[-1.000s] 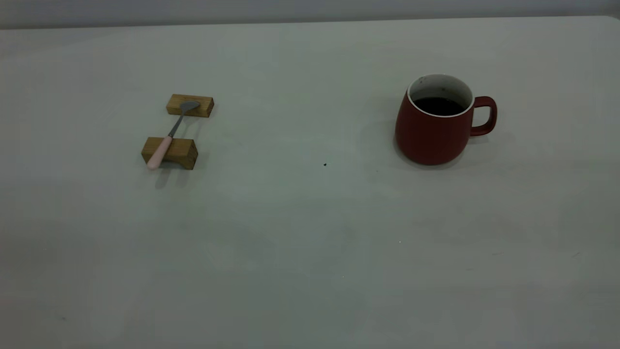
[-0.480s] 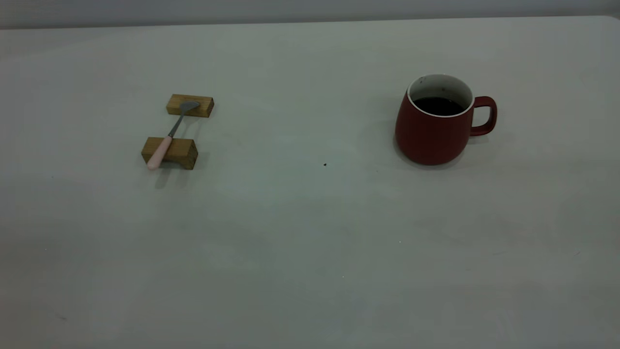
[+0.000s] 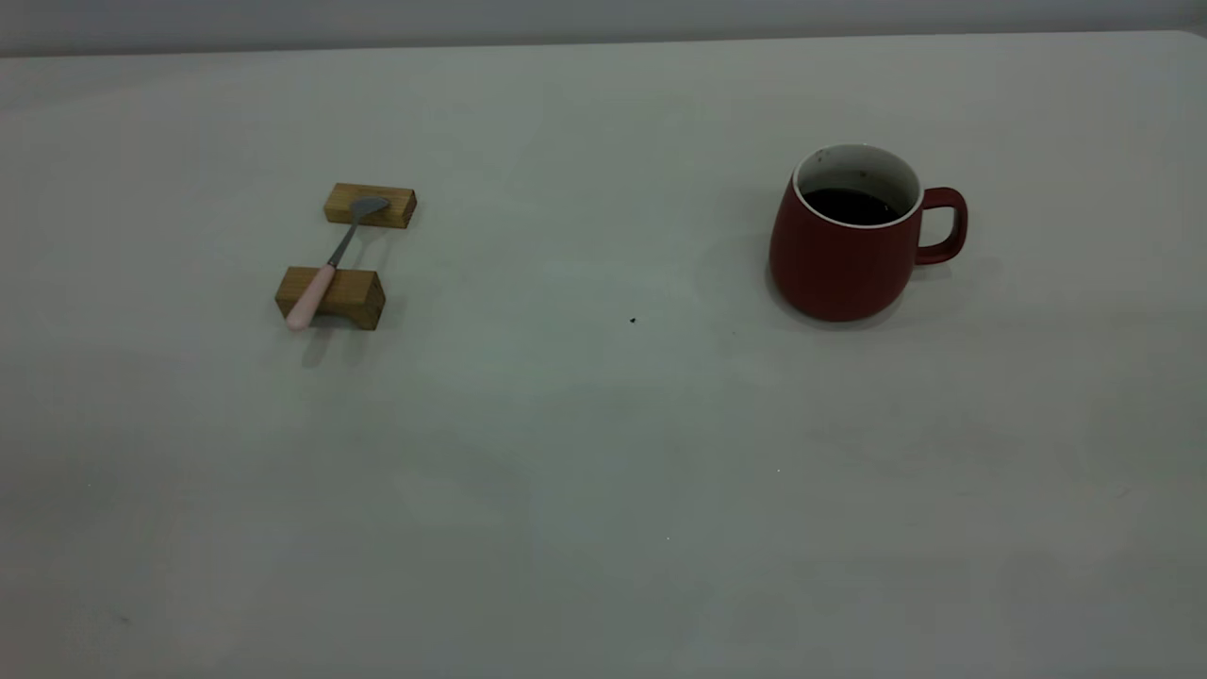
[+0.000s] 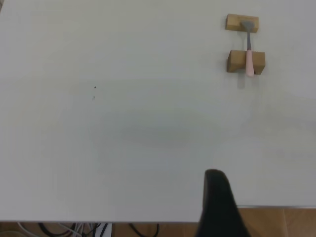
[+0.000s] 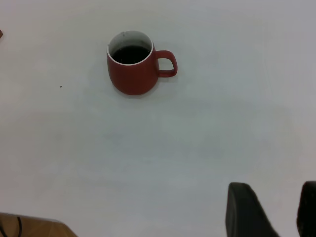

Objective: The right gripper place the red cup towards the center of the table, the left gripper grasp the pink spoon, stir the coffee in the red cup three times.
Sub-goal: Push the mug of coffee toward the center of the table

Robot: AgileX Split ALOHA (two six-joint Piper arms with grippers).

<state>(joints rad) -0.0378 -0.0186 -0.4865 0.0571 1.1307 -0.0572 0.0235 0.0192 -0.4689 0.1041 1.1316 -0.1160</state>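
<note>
The red cup (image 3: 844,255) stands upright on the right half of the table (image 3: 603,453), its handle pointing right, with dark coffee (image 3: 853,206) inside. The pink spoon (image 3: 325,269) lies across two tan wooden blocks on the left half. Neither gripper shows in the exterior view. In the left wrist view the left gripper (image 4: 271,197) hangs over the table's near edge, far from the spoon (image 4: 248,54); one black finger (image 4: 217,197) shows, with nothing beside it. In the right wrist view the right gripper (image 5: 275,190) is open and empty, well short of the cup (image 5: 132,69).
The two wooden blocks (image 3: 330,297) (image 3: 370,205) hold the spoon off the table. A small dark speck (image 3: 633,321) lies near the middle. The table's edge (image 4: 148,221) with cables under it shows in the left wrist view.
</note>
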